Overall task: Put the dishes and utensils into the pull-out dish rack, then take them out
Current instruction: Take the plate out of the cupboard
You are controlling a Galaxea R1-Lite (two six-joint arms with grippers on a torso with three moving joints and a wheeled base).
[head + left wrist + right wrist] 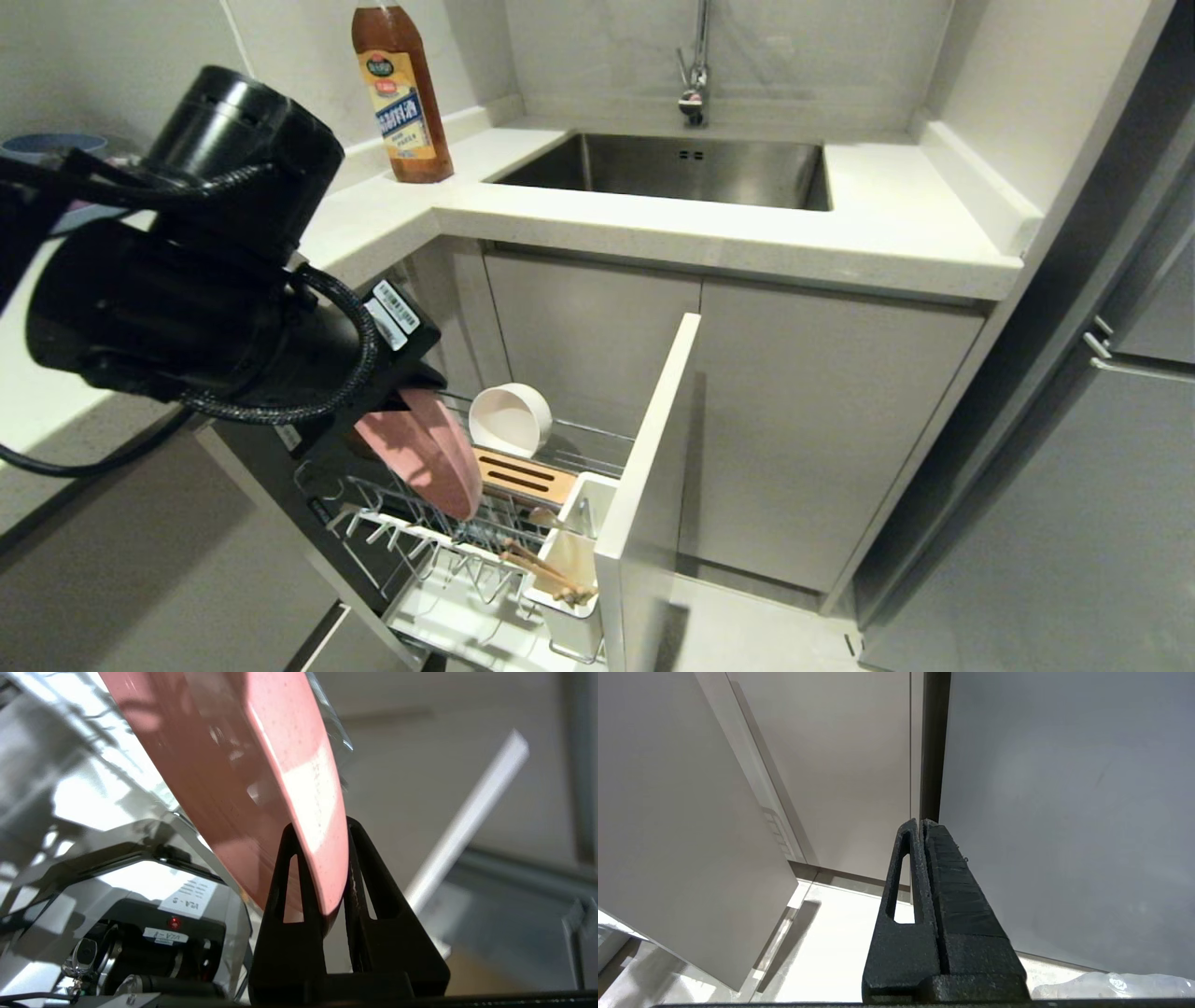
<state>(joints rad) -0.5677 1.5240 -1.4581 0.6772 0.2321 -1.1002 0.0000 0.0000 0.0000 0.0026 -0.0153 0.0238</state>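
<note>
Right up against the lens loomed the left arm's black wrist, and its left pincer [322, 868] was clamped on the rim of the pink plate [425, 448], one black finger [287, 882] on each face of it. The plate hung tilted on edge above the pull-out dish rack [448, 551], at about seven o'clock from the steel sink [672, 168]. Whether its lower edge touched the chrome prongs could not be told.

Over in the rack, the cream-white bowl [509, 420] stood on its side at two o'clock from the plate, with the slotted wooden block [523, 476] just beside it. The chopsticks [546, 565] sat in the white utensil cup [569, 597] at the rack's front, tight against the tall white panel [653, 467]. The fork could not be made out for sure.

The right pincer [923, 826] hung low beside the cabinet fronts, fingers pressed together on nothing.

Up on the desk [653, 224], a brown sauce bottle [400, 89] stood at nine o'clock from the sink, with the tap [695, 65] at twelve.
</note>
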